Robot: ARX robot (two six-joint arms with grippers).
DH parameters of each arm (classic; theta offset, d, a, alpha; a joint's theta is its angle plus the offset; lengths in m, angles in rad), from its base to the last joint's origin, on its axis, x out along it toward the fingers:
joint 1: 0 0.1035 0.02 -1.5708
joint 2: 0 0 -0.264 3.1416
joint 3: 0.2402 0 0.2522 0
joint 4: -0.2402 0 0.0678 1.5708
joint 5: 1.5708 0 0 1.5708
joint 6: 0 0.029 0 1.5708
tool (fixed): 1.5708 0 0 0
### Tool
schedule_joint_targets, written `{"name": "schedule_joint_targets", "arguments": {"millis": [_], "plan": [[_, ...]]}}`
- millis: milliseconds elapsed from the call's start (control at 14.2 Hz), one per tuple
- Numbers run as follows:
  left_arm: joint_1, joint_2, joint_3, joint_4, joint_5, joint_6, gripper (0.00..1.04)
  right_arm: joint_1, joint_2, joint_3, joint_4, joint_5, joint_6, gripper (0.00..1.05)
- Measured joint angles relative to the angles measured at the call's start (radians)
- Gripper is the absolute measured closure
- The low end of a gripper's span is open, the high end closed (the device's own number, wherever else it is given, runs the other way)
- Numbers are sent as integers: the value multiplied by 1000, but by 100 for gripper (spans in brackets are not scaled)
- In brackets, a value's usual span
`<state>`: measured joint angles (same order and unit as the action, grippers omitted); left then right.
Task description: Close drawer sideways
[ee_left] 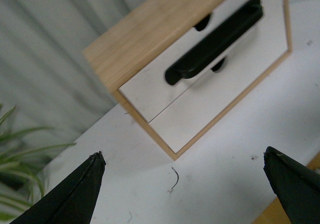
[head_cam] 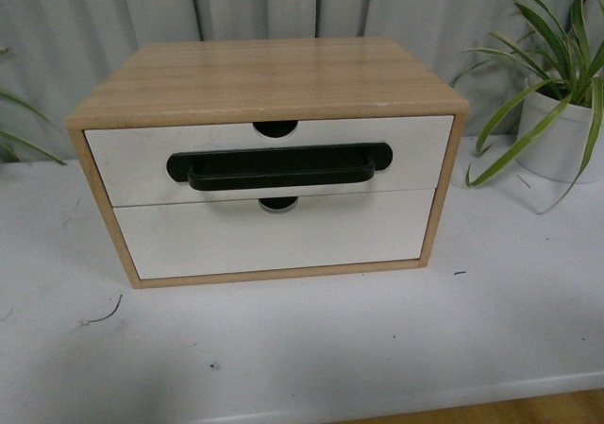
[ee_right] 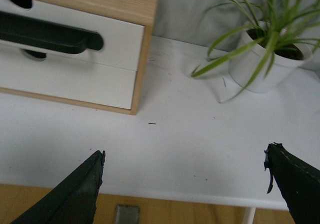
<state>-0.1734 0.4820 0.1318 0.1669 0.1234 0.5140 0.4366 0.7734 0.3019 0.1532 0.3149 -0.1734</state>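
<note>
A light wood cabinet (head_cam: 274, 75) stands on the white table (head_cam: 311, 348). Its upper drawer (head_cam: 123, 164) has a white front, a long black bar handle (head_cam: 278, 167) and a semicircular notch in the top edge; its front sits about flush with the cabinet frame. Below it is a plain white drawer front (head_cam: 274, 240). Neither arm shows in the front view. My left gripper (ee_left: 184, 170) is open and empty, off the cabinet's left front corner; the drawer (ee_left: 150, 87) shows beyond it. My right gripper (ee_right: 185, 171) is open and empty, above the table's front edge, right of the cabinet (ee_right: 142, 49).
A potted spider plant (head_cam: 562, 112) in a white pot stands right of the cabinet, also in the right wrist view (ee_right: 265, 59). More leaves (head_cam: 19, 127) reach in at the left. A grey curtain (head_cam: 75, 37) hangs behind. A small dark thread (head_cam: 106, 313) lies on the table.
</note>
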Motion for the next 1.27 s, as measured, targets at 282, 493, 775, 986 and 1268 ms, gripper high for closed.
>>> {"name": "schedule_joint_targets", "arguments": {"millis": [282,493,775,986,1268], "plan": [[260,-240,-53,-166,59,-385,7,8,-201,-85,-57,135,186,7],[203,-272,-106,-19,-47,-463,17,-9,-206,-137,123,103,196,15],[174,-474,-119,-148,-122,-506,66,-185,-376,-238,174,-60,180,64],[173,-473,-120,-167,-124,-508,102,-272,-463,-259,111,-143,180,101],[173,-473,-120,-171,-124,-511,103,-446,-560,-290,66,-296,176,103]]}}
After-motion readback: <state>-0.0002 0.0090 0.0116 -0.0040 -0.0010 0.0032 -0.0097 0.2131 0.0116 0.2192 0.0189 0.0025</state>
